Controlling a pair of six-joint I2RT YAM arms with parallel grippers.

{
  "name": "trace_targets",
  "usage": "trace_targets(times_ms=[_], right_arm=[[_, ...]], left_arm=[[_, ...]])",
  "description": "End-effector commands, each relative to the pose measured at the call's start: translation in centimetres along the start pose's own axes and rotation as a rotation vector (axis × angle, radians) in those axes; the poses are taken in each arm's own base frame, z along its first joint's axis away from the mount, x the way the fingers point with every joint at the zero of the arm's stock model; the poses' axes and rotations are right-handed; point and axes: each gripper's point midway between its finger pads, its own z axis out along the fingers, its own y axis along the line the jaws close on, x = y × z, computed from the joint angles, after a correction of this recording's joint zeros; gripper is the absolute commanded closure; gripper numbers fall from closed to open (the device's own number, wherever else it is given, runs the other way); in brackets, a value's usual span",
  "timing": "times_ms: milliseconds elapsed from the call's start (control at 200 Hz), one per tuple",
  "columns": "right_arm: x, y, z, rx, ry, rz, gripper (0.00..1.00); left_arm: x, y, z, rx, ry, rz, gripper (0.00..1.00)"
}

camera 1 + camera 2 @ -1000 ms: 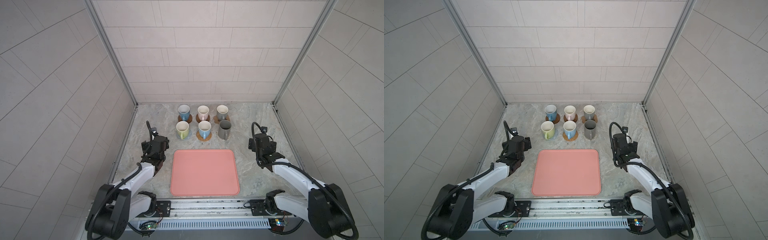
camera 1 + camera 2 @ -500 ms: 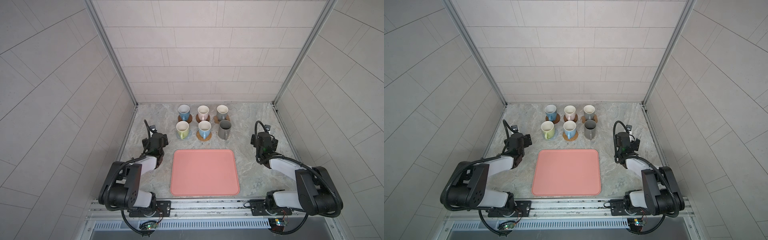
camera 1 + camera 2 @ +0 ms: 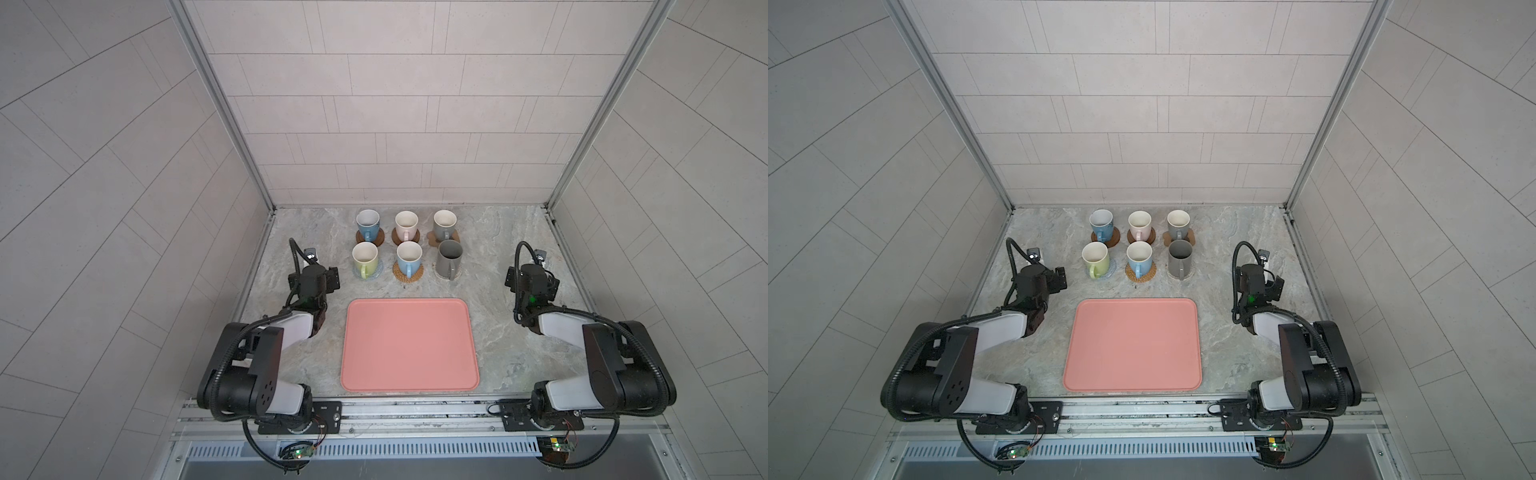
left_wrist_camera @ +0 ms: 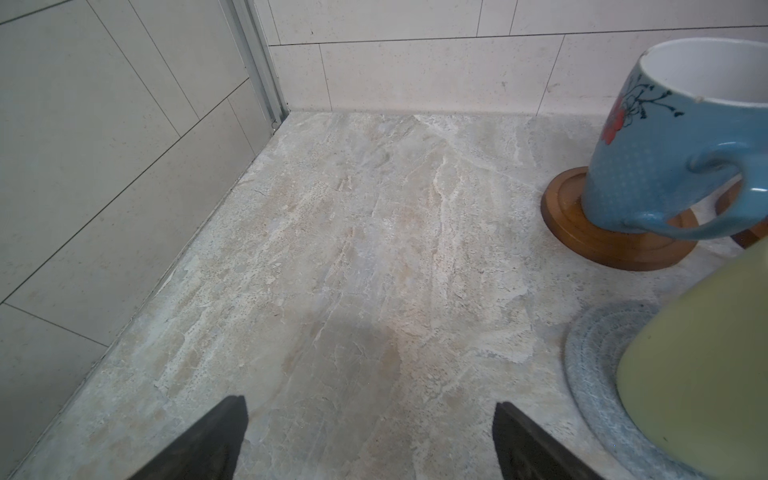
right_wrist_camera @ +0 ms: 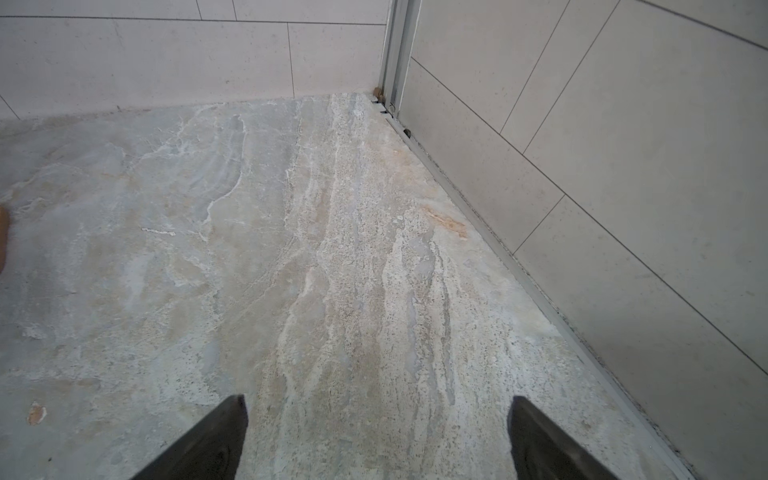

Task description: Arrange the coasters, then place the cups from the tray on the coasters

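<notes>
Both arms have folded back toward their bases since a second ago. At left, your left gripper (image 4: 370,436) hangs released over the table (image 3: 299,232), near the yellow-green cup (image 4: 706,374). Centre, six cups (image 3: 409,254) stand on coasters (image 4: 573,232) in two rows, beyond the pink tray (image 3: 409,345). At right, your right gripper (image 5: 376,432) hangs released too, holding nothing.

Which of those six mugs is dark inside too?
The tall dark grey mug, at the right end of the row nearer the tray: grey inside and out, while the other five mugs have pale insides.
</notes>
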Motion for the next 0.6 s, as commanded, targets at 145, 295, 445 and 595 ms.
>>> trace_targets(times_ms=[145, 295, 445, 595], right_arm=[[-0.6, 0.6, -0.2, -0.047, -0.042, 0.0, 0.0], [-0.6, 1.4, -0.2, -0.09, -0.045, -0.021, 0.01], [-0.2, 3.0, -0.2, -0.166, -0.054, -0.061, 0.0], [0.7, 3.7, 0.3, -0.182, -0.044, -0.085, 0.0]], left_arm=[[-0.9, -0.1, -0.3, 0.018, -0.044, 0.008, 0.0], [-0.9, 0.1, -0.6, 0.014, -0.059, -0.001, 0.0], [-0.8, -0.3, -0.9, 0.049, -0.062, -0.004, 0.0], [-0.9, -0.5, -1.0, 0.06, -0.066, -0.004, 0.0]])
